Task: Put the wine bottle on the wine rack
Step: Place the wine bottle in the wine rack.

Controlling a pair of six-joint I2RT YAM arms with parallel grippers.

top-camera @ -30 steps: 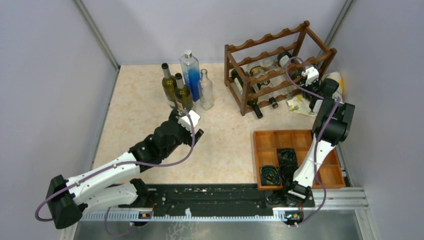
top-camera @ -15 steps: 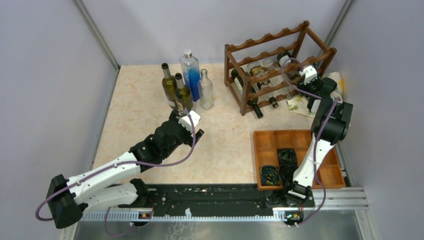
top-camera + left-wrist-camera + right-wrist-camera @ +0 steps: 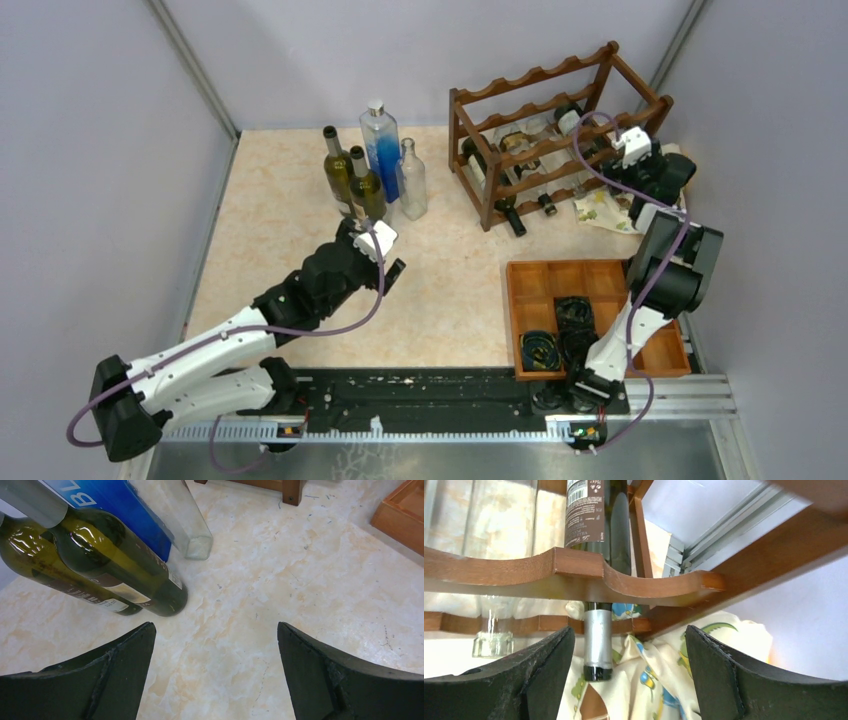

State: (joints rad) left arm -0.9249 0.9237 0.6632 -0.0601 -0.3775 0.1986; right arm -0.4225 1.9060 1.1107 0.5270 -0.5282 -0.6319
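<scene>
Noting the left side first: the left pincer (image 3: 215, 630) hangs wide with nothing between its jaws, well above the desk (image 3: 300, 570). The nearer green bottle (image 3: 125, 570) stands upright just ahead and left of the pincer's centre line. Its base is on the desk and it touches the farther green bottle (image 3: 45, 565) beside it. Behind them are a blue-labelled bottle (image 3: 125, 510) and a clear bottle (image 3: 185, 525). The long axis of each is vertical. This arm is much the nearer to that cluster.

Mid-right: the wine rack (image 3: 540, 110) stands at the back of the desk, well apart from the left pincer, with several bottles already lying in its lower tiers.

Far right: the right pincer (image 3: 629, 630) sits at the rack's right end, jaws spread. The racked bottle (image 3: 596, 520) lies in a scallop of the rail, its long axis running straight away from the pincer. Its foil neck (image 3: 597, 635) points back between the jaws, closer to the left finger. A sliver of gap shows, so it looks cradled by the wood alone (my reading, not certain). A patterned cloth (image 3: 649, 680) lies below.

Judgement: a rightward pull-back along the bottle's axis should clear the neck. The left arm's next pick depends on shifting left onto the nearer green bottle.
</scene>
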